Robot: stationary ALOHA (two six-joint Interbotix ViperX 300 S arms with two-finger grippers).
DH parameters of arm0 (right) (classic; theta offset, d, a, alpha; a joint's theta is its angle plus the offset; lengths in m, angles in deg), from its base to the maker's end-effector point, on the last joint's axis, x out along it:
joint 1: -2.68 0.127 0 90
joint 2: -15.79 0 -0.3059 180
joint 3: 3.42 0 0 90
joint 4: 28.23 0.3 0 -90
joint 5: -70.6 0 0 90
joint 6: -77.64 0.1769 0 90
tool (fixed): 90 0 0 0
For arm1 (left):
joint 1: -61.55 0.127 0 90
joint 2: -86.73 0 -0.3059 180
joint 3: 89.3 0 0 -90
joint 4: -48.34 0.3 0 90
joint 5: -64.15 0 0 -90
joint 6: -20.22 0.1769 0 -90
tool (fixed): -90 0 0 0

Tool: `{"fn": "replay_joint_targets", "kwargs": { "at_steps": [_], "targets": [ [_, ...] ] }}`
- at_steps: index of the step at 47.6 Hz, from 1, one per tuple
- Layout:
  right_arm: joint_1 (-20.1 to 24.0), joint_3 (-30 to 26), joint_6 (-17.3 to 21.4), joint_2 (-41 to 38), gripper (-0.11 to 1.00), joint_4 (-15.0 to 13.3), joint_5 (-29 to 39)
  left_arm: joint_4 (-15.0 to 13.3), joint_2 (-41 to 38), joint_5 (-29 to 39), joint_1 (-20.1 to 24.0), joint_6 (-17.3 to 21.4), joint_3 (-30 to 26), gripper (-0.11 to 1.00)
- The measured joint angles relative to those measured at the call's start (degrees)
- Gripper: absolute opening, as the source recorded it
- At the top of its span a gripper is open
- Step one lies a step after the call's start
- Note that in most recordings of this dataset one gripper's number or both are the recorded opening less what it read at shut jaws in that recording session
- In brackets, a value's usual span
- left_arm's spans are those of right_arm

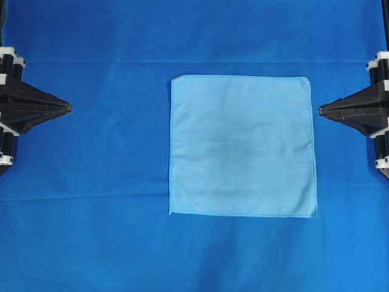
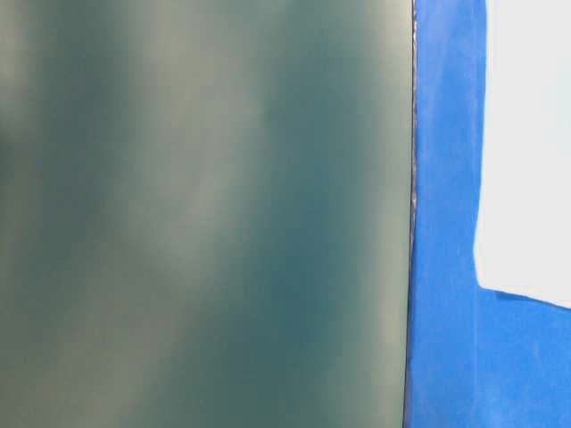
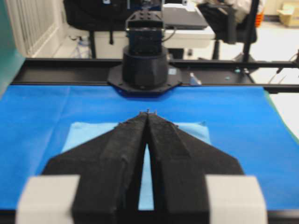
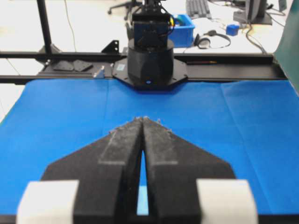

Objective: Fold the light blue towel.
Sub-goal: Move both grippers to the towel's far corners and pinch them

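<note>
1. A royal-blue table covering (image 1: 91, 201) spreads over the whole work surface, with faint fold creases running across it in the overhead view.
2. In the wrist views a black rail (image 3: 56, 77) borders the far edge of the covering, and each view shows the opposite arm's black round base (image 4: 149, 65) seated on it.
3. Beyond the rail lies a pale floor with desks; a blue bin (image 4: 184, 23) and a pair of headphones (image 4: 210, 41) lie on it in the right wrist view. What the bin holds I cannot tell.
4. The table-level view is mostly filled by a blurred grey-green panel (image 2: 205, 214), with a strip of the blue covering beside it.
5. The light blue towel (image 1: 242, 146) lies flat and unfolded, a little right of the covering's middle.
6. The left gripper (image 1: 68, 108) sits at the left edge, jaws pressed together on nothing, well apart from the towel.
7. The right gripper (image 1: 320, 111) sits at the right edge, jaws likewise pressed together and empty, its tip just beside the towel's right edge without touching.
</note>
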Motion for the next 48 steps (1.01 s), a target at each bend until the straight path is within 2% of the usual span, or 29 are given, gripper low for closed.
{"fn": "replay_joint_targets", "kwargs": {
  "at_steps": [6,16,30,33,36,38,43,46,48],
  "targets": [
    [-0.5,-0.3,-0.2,0.0,0.0,-0.1,1.1,-0.8,-2.5,-0.6,0.0,0.4,-0.4,0.0],
    [-4.3,-1.1,1.1,0.0,0.0,0.0,9.7,-1.0,-9.8,-6.6,0.5,0.8,-1.3,0.0],
    [-13.9,-1.0,2.6,-3.3,0.01,0.2,18.7,-1.1,-26.5,-9.8,7.6,-0.1,-6.2,0.02],
    [-16.4,-0.6,2.6,-5.1,0.01,0.2,19.8,-1.1,-31.2,-9.9,9.1,0.0,-8.3,0.14],
    [-18.5,-0.4,2.6,-7.2,0.03,0.2,20.4,-1.2,-35.3,-9.9,10.2,0.0,-10.2,0.31],
    [-19.9,-0.3,2.6,-8.5,0.12,0.2,20.6,-1.1,-38.2,-9.9,11.0,0.0,-11.6,0.43],
    [-23.0,-0.1,2.6,-14.1,0.44,0.1,20.8,-1.2,-45.8,-9.9,12.8,0.0,-15.2,0.73],
    [-24.5,-0.1,2.6,-18.0,0.6,0.1,20.8,-1.2,-49.2,-9.8,13.6,0.0,-17.0,0.82],
    [-25.3,-0.1,2.6,-20.9,0.63,-0.2,20.8,-1.1,-52.3,-9.8,14.2,0.0,-18.5,0.82]
  ]
}}
